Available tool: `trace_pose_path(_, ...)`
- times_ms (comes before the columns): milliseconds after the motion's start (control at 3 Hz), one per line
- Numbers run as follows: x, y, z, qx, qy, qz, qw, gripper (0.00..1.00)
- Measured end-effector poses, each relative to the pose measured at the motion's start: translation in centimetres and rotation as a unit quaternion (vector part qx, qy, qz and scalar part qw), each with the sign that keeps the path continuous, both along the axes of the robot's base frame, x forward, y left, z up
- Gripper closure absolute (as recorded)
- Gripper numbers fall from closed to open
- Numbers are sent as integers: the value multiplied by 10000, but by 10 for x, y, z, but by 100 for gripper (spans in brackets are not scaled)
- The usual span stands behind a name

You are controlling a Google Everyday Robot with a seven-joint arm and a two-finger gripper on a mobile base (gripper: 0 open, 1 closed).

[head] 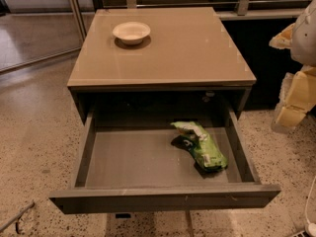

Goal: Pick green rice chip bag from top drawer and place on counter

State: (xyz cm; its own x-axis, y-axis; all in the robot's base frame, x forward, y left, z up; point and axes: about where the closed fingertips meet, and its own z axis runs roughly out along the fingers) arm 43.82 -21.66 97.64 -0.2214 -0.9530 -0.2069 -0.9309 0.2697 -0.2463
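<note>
The green rice chip bag (200, 144) lies flat in the right half of the open top drawer (163, 196), its white end toward the back. The drawer is pulled fully out from under the tan counter (182, 53). My gripper (294, 97), white and yellowish, hangs at the right edge of the view, beside the cabinet's right side, level with the counter edge and well above and to the right of the bag. It holds nothing that I can see.
A white bowl (131, 32) stands on the counter's back left. Speckled floor surrounds the cabinet. A metal railing (197, 4) and a dark wall run behind it. A glass partition frame (76, 11) stands at the back left.
</note>
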Motion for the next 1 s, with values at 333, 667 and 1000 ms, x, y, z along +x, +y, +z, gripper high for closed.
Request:
trace_pose_path(333, 2, 2, -1, 44, -48, -21, 10000, 0)
trace_pose_path(667, 8, 12, -22, 187, -79, -78, 9998, 0)
trace_pose_path(1000, 20, 29, -67, 299, 25, -120, 9995, 0)
